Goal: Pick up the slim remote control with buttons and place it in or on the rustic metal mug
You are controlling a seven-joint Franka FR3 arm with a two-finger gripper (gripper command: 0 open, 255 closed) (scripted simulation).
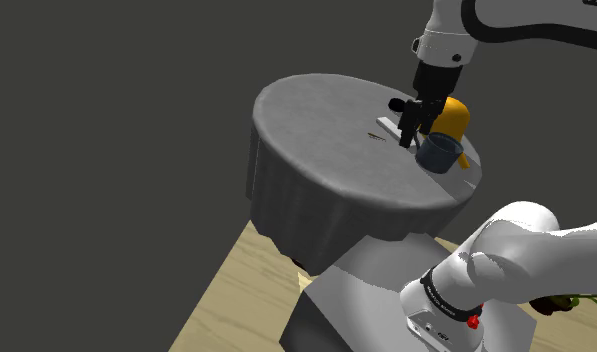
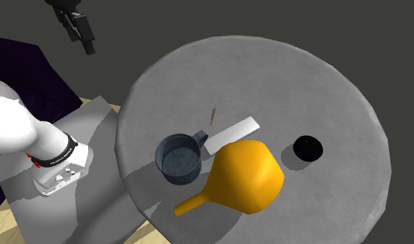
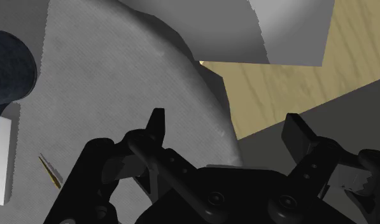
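Claw (image 3: 228, 130) spread, empty, hovering above table (image 2: 302, 69) edge. White slim remote (image 2: 231, 134) flat on table, one end just beside dark mug (image 2: 179, 158) handle. Mug upright, empty. Orange funnel (image 2: 243, 177) lies just beside both.

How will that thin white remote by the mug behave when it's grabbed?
The remote looks like a stiff flat slab, so it probably won't bend or roll. Lying flat and thin on the table, it may slide rather than lift cleanly. Being so slim, it is likely light for its length.
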